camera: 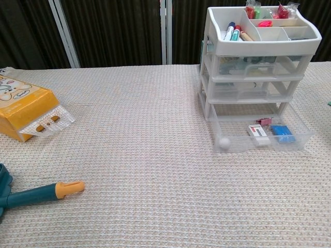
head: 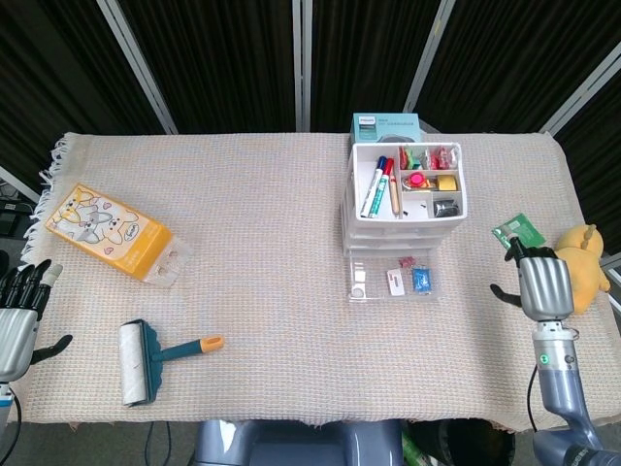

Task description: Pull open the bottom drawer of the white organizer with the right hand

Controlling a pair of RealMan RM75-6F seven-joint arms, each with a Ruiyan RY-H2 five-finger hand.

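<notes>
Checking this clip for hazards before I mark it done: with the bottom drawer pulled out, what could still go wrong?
The bottom drawer juts out over the cloth, so a passing arm could knock it or tip the organizer. The right hand sits close to the yellow plush toy and green packet near the table edge; a careless sweep might push them off. The small items in the drawer lie exposed.

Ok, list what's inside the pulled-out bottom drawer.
In the bottom drawer: a white ball, a white box, a blue item, a small pink piece. The rear is hidden under the organizer.
</notes>
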